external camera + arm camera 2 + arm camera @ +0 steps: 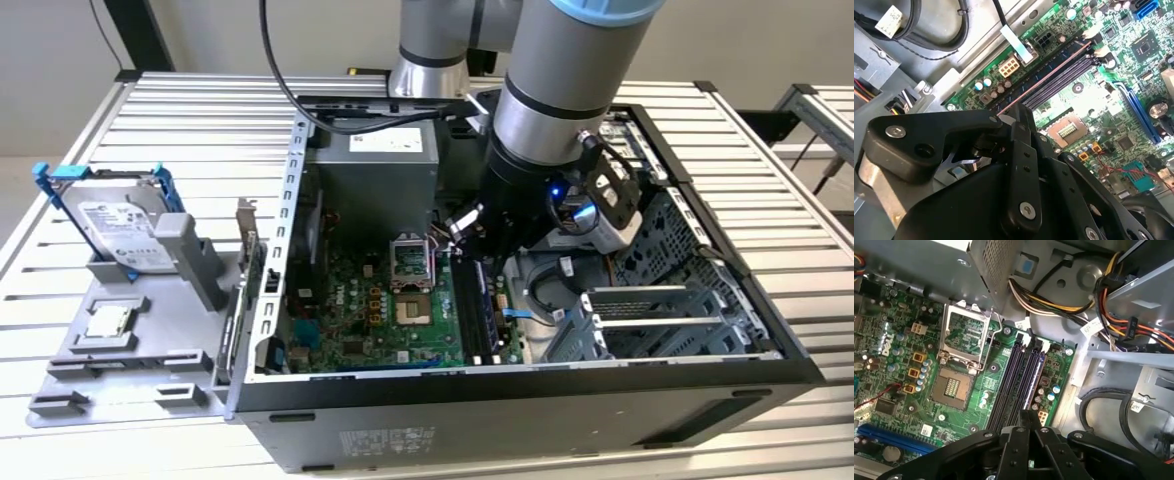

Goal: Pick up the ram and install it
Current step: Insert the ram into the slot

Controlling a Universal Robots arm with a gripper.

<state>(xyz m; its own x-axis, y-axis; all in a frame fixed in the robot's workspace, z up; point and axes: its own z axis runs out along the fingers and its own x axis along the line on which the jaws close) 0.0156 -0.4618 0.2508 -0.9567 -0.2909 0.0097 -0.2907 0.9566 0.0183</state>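
The ram (pixel 1054 71) is a thin dark stick seen edge-on, with a reddish top edge, and my gripper (pixel 1021 117) is shut on it. In the first wrist view the ram (pixel 1034 380) runs out from the gripper (pixel 1026 420) along the row of black memory slots (pixel 1006 385) on the green motherboard. It lies parallel to the slots at the side nearest the cables. Whether it sits in a slot I cannot tell. In the exterior view the gripper (pixel 470 245) reaches down inside the open computer case (pixel 534 400), above the slots (pixel 478 310).
The open processor socket (pixel 411 270) lies beside the slots. Power supply (pixel 380 160) and cable bundles (pixel 1054 300) crowd the back. A drive cage (pixel 654 320) fills the exterior view's right. At its left, a grey tray (pixel 160 370) holds a hard drive (pixel 120 230) and a square chip (pixel 107 320).
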